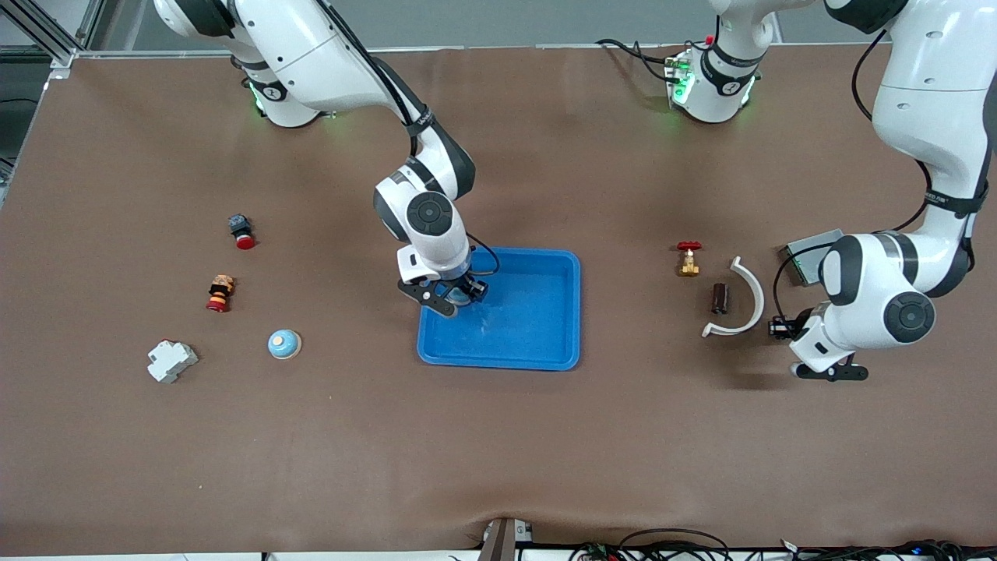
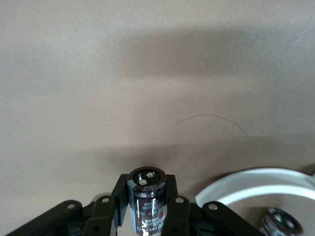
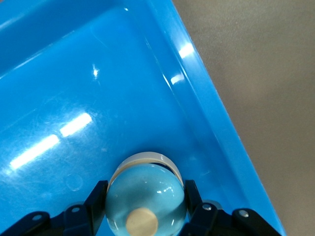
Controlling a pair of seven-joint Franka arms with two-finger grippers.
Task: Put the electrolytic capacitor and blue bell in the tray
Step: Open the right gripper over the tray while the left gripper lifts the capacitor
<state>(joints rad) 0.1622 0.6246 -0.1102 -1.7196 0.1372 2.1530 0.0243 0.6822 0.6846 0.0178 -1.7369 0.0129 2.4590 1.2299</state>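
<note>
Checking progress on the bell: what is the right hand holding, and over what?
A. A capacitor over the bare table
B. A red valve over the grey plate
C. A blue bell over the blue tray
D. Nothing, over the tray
C: the right wrist view shows the right hand shut on the blue bell, with the blue tray beneath it.

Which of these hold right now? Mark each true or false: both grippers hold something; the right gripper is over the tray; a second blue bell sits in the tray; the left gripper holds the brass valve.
1. Both grippers hold something. True: the right gripper is shut on a blue bell, the left gripper on an electrolytic capacitor.
2. The right gripper is over the tray. True.
3. A second blue bell sits in the tray. False: it lies on the table, toward the right arm's end.
4. The left gripper holds the brass valve. False: the valve stands on the table.
</note>
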